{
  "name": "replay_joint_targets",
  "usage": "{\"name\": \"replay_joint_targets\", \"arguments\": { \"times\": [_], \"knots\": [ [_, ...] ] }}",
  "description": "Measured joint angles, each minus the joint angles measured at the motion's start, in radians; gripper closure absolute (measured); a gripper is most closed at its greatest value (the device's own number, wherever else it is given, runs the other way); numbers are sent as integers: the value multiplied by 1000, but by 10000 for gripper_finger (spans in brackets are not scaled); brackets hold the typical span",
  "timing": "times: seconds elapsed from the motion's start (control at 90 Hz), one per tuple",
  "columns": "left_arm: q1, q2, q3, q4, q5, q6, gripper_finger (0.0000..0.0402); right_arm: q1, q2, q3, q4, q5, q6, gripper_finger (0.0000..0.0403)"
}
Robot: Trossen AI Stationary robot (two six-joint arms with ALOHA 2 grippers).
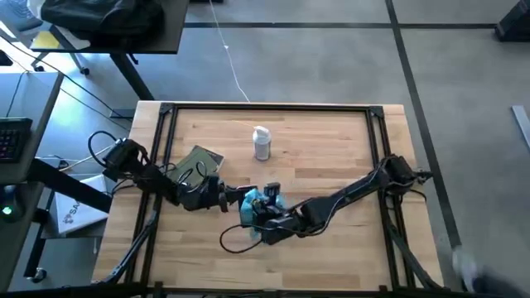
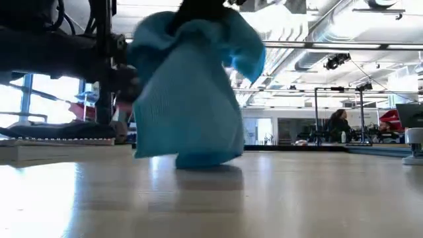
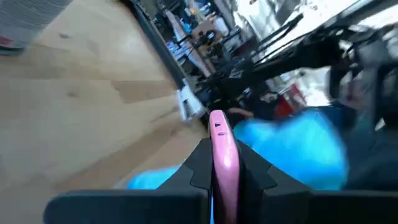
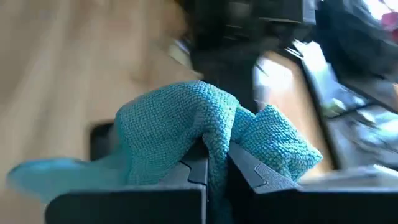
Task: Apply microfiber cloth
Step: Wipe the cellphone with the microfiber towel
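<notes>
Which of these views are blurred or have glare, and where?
Low view: bright ceiling lights glare behind the microfiber cloth. Left wrist view: background and the cloth are smeared, while a pink object between the fingers stays sharper. Right wrist view: the cloth weave is crisp, the table blurred. High view: fairly even light.

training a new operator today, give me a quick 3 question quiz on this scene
1. True or false: the right gripper is shut on the microfiber cloth.
2. What does the left gripper hold? A) a pink object B) the spray bottle C) nothing
3. In the low view, does the cloth's bottom edge touch the wooden table?

Key
1. True: the cloth is pinched between its fingers and drapes over them.
2. A: a narrow pink object stands clamped between its fingers; the spray bottle stands apart, farther back on the table.
3. Yes: it hangs from above and its lower fold meets the tabletop.
</notes>
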Motion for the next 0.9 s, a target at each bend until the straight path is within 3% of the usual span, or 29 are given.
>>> {"name": "replay_joint_targets", "arguments": {
  "times": [0.3,0.5,0.7,0.9],
  "knots": [
    [0,2,81,13,1,46,389,-18,2,-178,353,-45,-3,403],
    [1,3,130,23,17,67,389,-27,0,-181,461,39,-163,403],
    [-2,2,115,103,97,42,389,-4,-11,-140,431,160,-314,403],
    [-17,-9,82,141,180,49,389,18,-91,-137,278,260,-308,403]
  ]
}}
